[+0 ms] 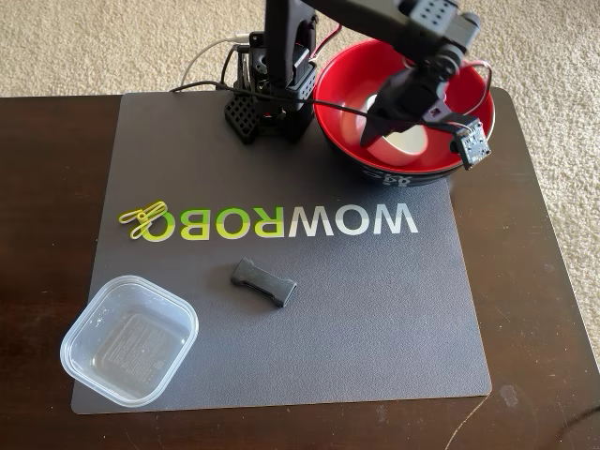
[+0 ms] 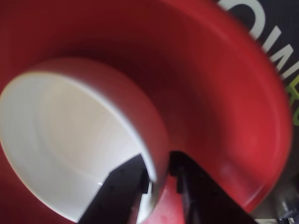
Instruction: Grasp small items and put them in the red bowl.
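Observation:
The red bowl (image 1: 330, 89) stands at the back right of the mat. Inside it lies the small white dish (image 1: 410, 143). My gripper (image 1: 377, 131) reaches down into the bowl. In the wrist view its black fingers (image 2: 122, 186) straddle the rim of the white dish (image 2: 70, 140), one inside and one outside. Yellow-green paper clips (image 1: 142, 217) lie at the mat's left. A black bone-shaped piece (image 1: 263, 282) rests mid-mat. A clear square container (image 1: 129, 339) sits at the front left corner.
A dark grey mat (image 1: 375, 319) with WOWROBO lettering covers a dark wooden table (image 1: 544, 309). The arm's base (image 1: 267, 94) and its cables stand at the back, just left of the bowl. Beige carpet surrounds the table.

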